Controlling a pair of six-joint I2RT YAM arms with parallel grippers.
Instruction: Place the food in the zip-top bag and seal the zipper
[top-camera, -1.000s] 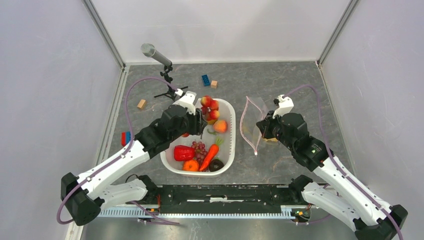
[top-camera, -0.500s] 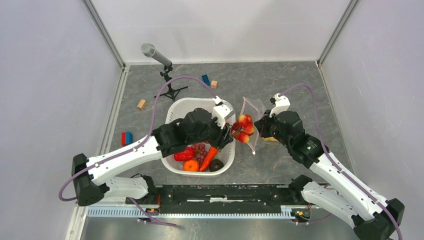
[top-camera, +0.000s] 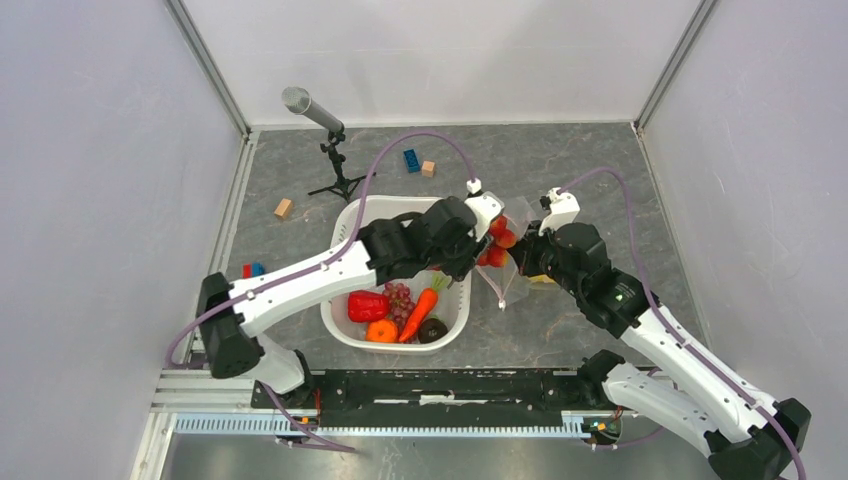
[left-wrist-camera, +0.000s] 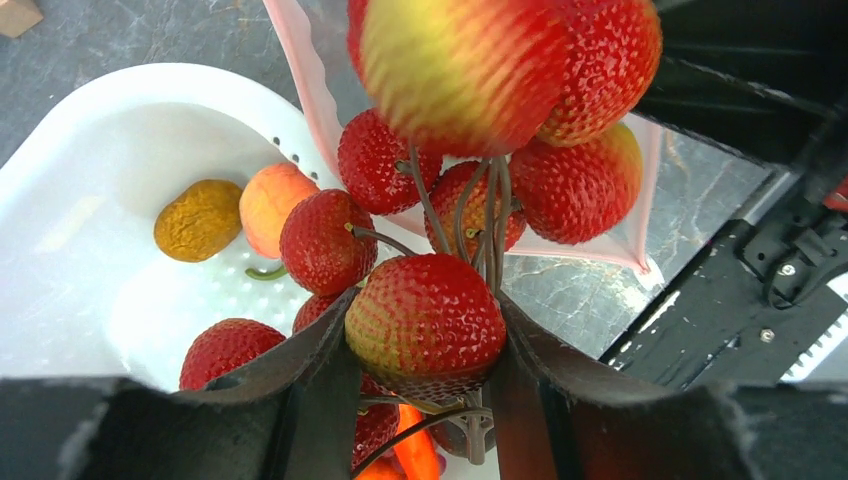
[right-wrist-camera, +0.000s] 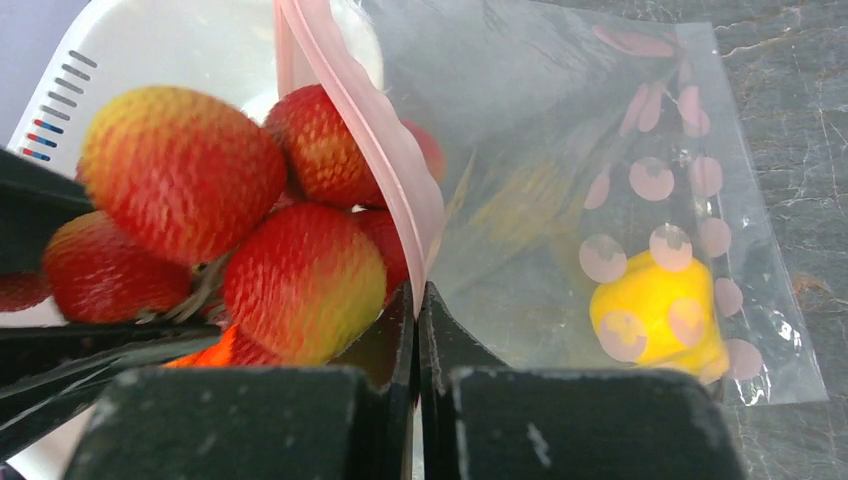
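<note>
My left gripper (top-camera: 482, 244) is shut on one fruit of a bunch of small red fruits (top-camera: 497, 240) on stems and holds the bunch at the mouth of the clear zip-top bag (top-camera: 507, 280). In the left wrist view the fingers (left-wrist-camera: 320, 370) clamp a red fruit (left-wrist-camera: 425, 320), and the rest of the bunch hangs against the pink zipper (left-wrist-camera: 310, 100). My right gripper (right-wrist-camera: 417, 300) is shut on the pink zipper strip (right-wrist-camera: 370, 140) and holds the mouth up. A yellow fruit (right-wrist-camera: 655, 310) lies inside the bag (right-wrist-camera: 560, 180).
The white basin (top-camera: 345, 335) holds a red pepper (top-camera: 367, 305), grapes (top-camera: 399, 297), a carrot (top-camera: 422, 308), an orange (top-camera: 381, 331) and a peach-coloured fruit (left-wrist-camera: 275, 195). A microphone stand (top-camera: 335, 170), a blue block (top-camera: 411, 160) and wooden blocks (top-camera: 284, 208) lie behind and to the left.
My left arm has carried the red fruit bunch from the back of the basin rightward to the bag's mouth. My right gripper has kept hold of the bag edge.
</note>
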